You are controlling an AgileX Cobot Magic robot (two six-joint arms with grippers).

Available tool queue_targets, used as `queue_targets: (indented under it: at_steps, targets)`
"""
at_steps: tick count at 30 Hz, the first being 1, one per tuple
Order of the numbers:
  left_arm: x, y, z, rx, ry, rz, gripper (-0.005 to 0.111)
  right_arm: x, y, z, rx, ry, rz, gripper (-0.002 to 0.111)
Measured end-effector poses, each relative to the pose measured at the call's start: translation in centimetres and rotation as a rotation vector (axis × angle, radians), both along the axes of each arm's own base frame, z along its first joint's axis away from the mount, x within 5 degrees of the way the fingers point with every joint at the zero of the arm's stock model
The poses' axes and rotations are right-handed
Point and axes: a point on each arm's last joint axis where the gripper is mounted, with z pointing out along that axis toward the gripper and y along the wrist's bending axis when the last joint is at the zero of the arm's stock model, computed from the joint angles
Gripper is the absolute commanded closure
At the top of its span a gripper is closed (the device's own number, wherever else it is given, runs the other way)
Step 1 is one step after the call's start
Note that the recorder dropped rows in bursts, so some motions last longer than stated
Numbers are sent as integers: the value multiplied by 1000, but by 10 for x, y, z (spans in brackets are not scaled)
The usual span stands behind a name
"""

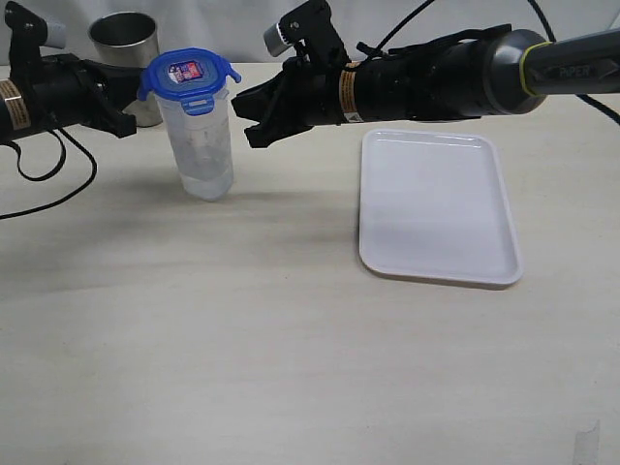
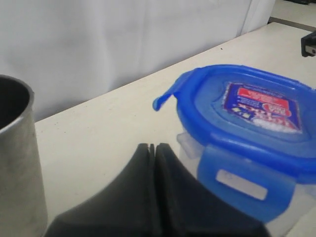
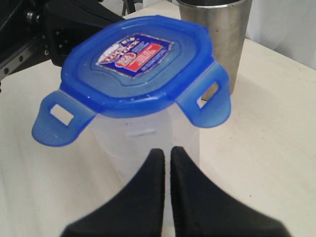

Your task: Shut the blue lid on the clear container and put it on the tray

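Note:
The clear container [image 1: 201,150] stands upright on the table, left of centre, with the blue lid [image 1: 189,75] resting on top. Several of the lid's flaps stick outward. My left gripper [image 1: 127,123] is shut and empty, just left of the container at about lid height; its tips [image 2: 153,146] sit close beside the lid [image 2: 247,113]. My right gripper [image 1: 255,133] is shut and empty too, a short gap to the container's right; it [image 3: 168,150] points at the container wall [image 3: 143,138] below the lid [image 3: 133,64]. The white tray [image 1: 436,208] lies flat to the right, with nothing on it.
A grey metal cup [image 1: 125,44] stands behind the container at the back left, next to the left arm [image 1: 58,92]. It also shows in both wrist views, as the cup [image 2: 17,158] and the cup [image 3: 217,29]. The right arm [image 1: 455,73] stretches above the tray's far edge.

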Motion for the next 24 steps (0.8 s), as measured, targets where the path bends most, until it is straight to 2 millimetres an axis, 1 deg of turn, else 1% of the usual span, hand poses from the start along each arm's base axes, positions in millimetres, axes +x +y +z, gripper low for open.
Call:
queue_targets:
  at_steps: [3, 9, 24]
  targets:
    - [0, 5, 0, -6, 11, 9, 107, 0, 0, 0, 0, 0, 0, 104]
    - [-2, 3, -1, -5, 31, -20, 107, 0, 0, 0, 1, 2, -1, 104]
    - [-4, 2, -1, -22, 54, -29, 107, 0, 0, 0, 1, 2, -1, 104]
